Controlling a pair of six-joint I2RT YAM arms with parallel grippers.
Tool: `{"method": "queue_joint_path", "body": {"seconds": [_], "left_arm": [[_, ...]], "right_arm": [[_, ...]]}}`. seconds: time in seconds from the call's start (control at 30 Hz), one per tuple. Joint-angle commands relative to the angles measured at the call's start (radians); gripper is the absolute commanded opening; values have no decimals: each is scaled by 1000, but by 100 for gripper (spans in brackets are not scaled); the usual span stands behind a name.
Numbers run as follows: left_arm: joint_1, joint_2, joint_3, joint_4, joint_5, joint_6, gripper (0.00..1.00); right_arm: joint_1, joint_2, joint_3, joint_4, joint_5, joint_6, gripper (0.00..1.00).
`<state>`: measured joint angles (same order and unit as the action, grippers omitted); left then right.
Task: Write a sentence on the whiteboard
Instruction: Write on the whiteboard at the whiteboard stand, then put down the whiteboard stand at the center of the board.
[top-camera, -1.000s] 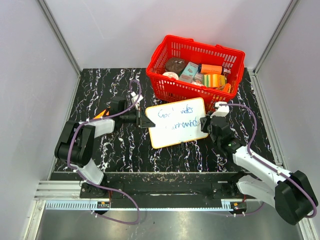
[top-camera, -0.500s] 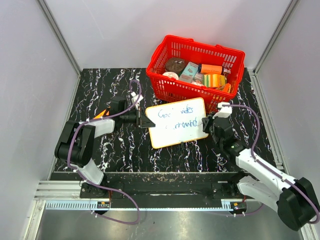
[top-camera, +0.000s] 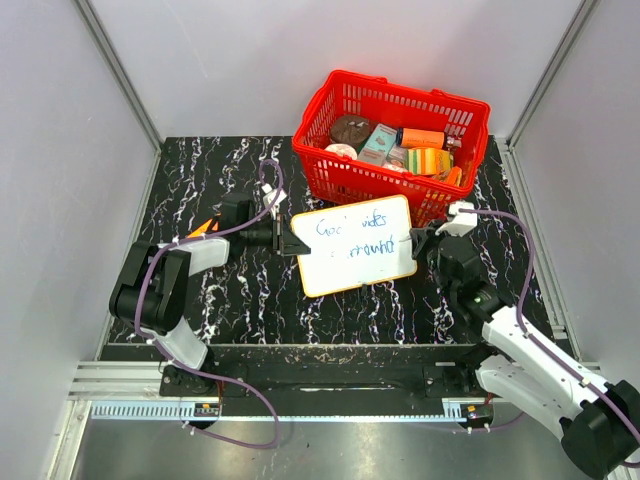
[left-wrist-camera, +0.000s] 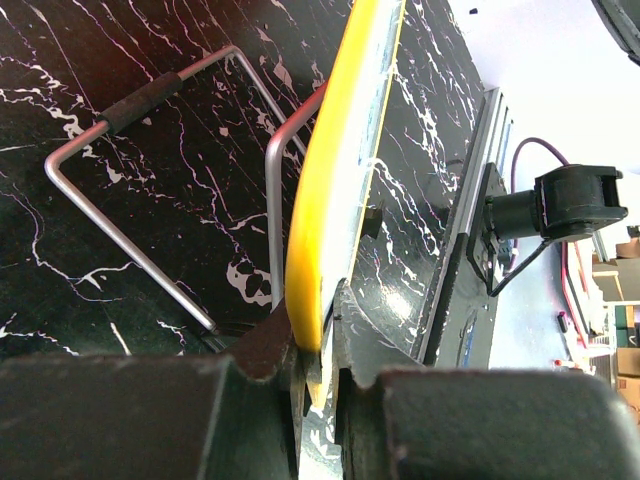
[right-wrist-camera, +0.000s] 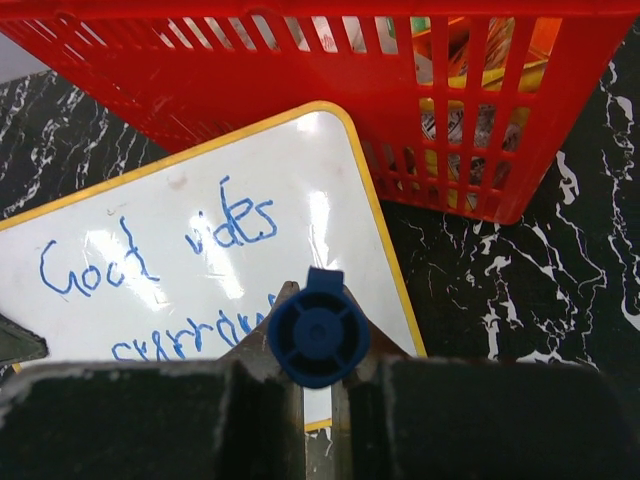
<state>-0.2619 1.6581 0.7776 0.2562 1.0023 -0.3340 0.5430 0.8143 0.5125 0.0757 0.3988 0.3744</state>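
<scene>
The whiteboard (top-camera: 355, 247) lies tilted on the black marbled table in front of the red basket. Its yellow rim (left-wrist-camera: 328, 170) shows edge-on in the left wrist view. The sentence (right-wrist-camera: 150, 245) is blue handwriting in two lines, the upper one starting with "Good". My left gripper (top-camera: 290, 243) (left-wrist-camera: 318, 352) is shut on the board's left edge. At the board's right edge, my right gripper (top-camera: 420, 244) (right-wrist-camera: 318, 290) is shut on a blue marker (right-wrist-camera: 318, 335). I see the marker end-on over the board's lower right part, and its tip is hidden.
The red basket (top-camera: 468, 118) (right-wrist-camera: 300, 90) holds several packaged goods and stands right behind the board. A bent metal wire stand (left-wrist-camera: 150, 200) sits under the board's left side. The table is enclosed by grey walls at the left, right and back.
My right arm has risen a little, lifting the marker higher at the board's right edge. The left arm and the board have not moved.
</scene>
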Motion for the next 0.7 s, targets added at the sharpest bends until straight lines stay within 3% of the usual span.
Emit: {"method": "queue_joint_path", "body": {"seconds": [0.0, 0.33, 0.67], "left_arm": [[-25, 31, -11, -48, -165, 119, 14], [-27, 9, -21, -41, -198, 113, 45], [-28, -49, -49, 18, -202, 79, 70]], "right_arm": [[-5, -15, 17, -16, -3, 12, 0], [-5, -33, 18, -43, -31, 20, 0], [-5, -81, 27, -109, -60, 29, 0]]}}
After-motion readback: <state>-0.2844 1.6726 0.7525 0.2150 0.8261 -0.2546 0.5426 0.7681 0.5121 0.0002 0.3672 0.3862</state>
